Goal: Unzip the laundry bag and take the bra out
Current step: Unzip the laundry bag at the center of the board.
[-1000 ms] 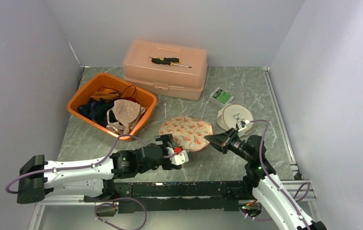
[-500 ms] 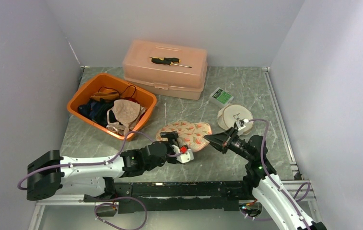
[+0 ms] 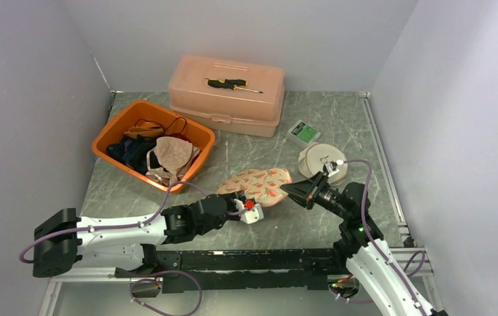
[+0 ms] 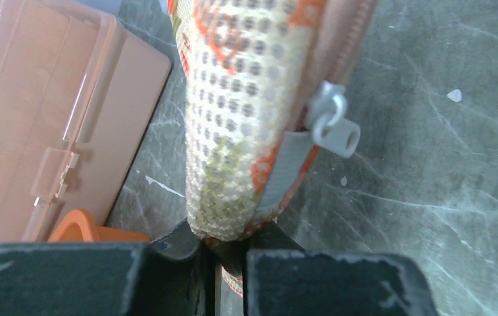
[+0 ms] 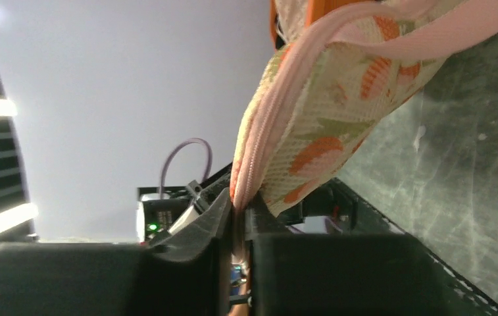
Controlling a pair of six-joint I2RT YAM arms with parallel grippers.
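Note:
The laundry bag (image 3: pixel 257 182), a flat mesh pouch with an orange floral print, lies between my two grippers at the table's middle front. My left gripper (image 3: pixel 236 197) is shut on its near left corner. In the left wrist view the mesh bag (image 4: pixel 239 118) rises out of the left gripper (image 4: pixel 226 240), and a grey zipper pull (image 4: pixel 332 122) hangs free on its pink zip. My right gripper (image 3: pixel 286 189) is shut on the right end. The right wrist view shows the right gripper (image 5: pixel 238 212) pinching the bag (image 5: pixel 325 118) at its zip seam. The bra lies in the orange basket.
An orange basket (image 3: pixel 110 129) of clothes, a pale garment (image 3: pixel 171 153) on top, stands at the left. A peach plastic case (image 3: pixel 227 99) with a screwdriver (image 3: pixel 233 83) on it sits at the back. A green-white box (image 3: pixel 304 132) and a round white disc (image 3: pixel 318 158) lie right.
My left gripper moved to the bag's near corner and shut on it. The bag is drawn flatter between the two grippers. The right gripper kept its hold.

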